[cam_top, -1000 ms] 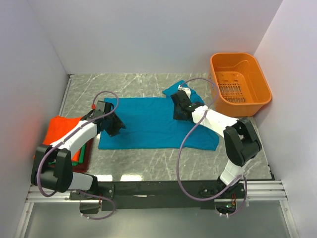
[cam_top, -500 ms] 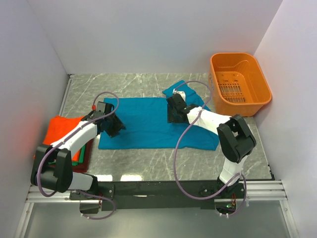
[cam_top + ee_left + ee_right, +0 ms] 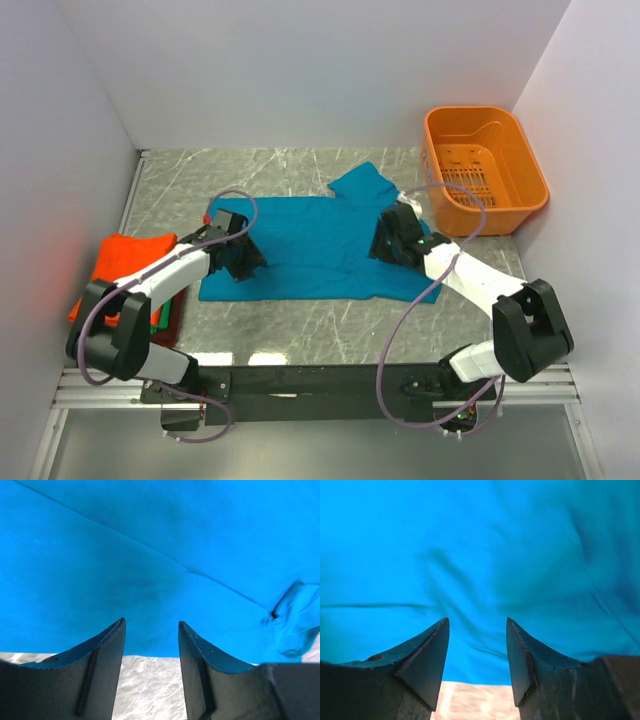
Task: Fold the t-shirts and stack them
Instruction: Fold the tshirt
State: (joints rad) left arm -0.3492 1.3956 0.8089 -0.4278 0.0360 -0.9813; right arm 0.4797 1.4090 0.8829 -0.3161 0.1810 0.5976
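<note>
And there was the teal t-shirt (image 3: 305, 245), spread out flat across the middle of the bench (image 3: 300, 325), one sleeve poking up toward the far side. It had not been folded down to a compact rectangle yet. Over on the left edge sat the folded pile (image 3: 125, 262), bright orange on top with slivers of green and dark red showing beneath, well apart from the basket (image 3: 500, 208) in the far right corner.

Both arms were down low on the cloth, one at each end. The left end effector (image 3: 151, 625) was over the shirt's left part near its front hem. Its fingers were parted to a moderate gap with nothing between them, and bare bench showed just below the blue edge. The right end effector (image 3: 477, 622) mirrored it at the right end, also parted and empty, with its tips over the cloth, well in from the hem.

That symmetry looked deliberate. With a grip point at each end of the same edge, the cloth could be lifted evenly and folded over without bunching. The next move probably called for both pairs of fingers to close on that near hem together. The risk was one side catching only a single layer, or missing altogether, and skewing the fold.
</note>
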